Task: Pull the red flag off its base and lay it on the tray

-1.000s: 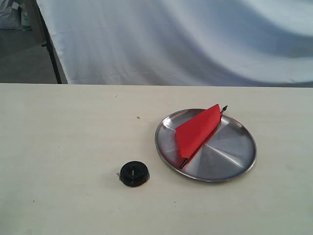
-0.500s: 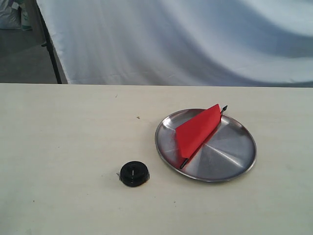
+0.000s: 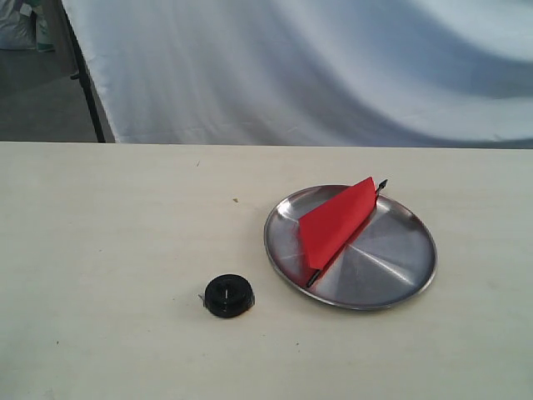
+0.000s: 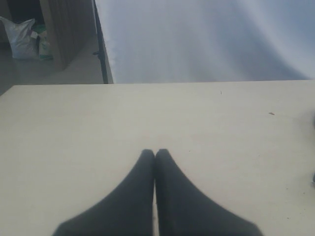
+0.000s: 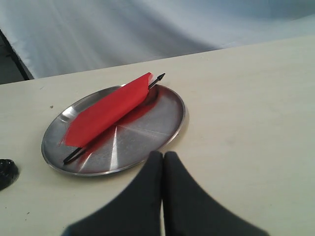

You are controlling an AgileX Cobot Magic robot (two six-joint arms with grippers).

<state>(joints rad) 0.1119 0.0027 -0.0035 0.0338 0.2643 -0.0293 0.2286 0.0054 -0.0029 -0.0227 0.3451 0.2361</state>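
Note:
The red flag [image 3: 335, 223] lies flat across the round steel tray [image 3: 400, 267], its black stick running from the near rim to the pointed tip at the far rim. The right wrist view shows the same red flag [image 5: 109, 109] on the tray [image 5: 147, 129]. The small black base [image 3: 228, 295] stands alone on the table left of the tray, and its edge shows in the right wrist view [image 5: 7, 172]. My right gripper [image 5: 163, 155] is shut and empty, just off the tray's rim. My left gripper [image 4: 155, 152] is shut and empty over bare table. Neither gripper appears in the exterior view.
The pale table [image 3: 100, 250] ends at a far edge, behind which hangs a white cloth backdrop [image 3: 316, 67]. A black stand leg [image 3: 83, 75] rises at the back left. A white sack [image 4: 23, 39] lies on the floor beyond the table.

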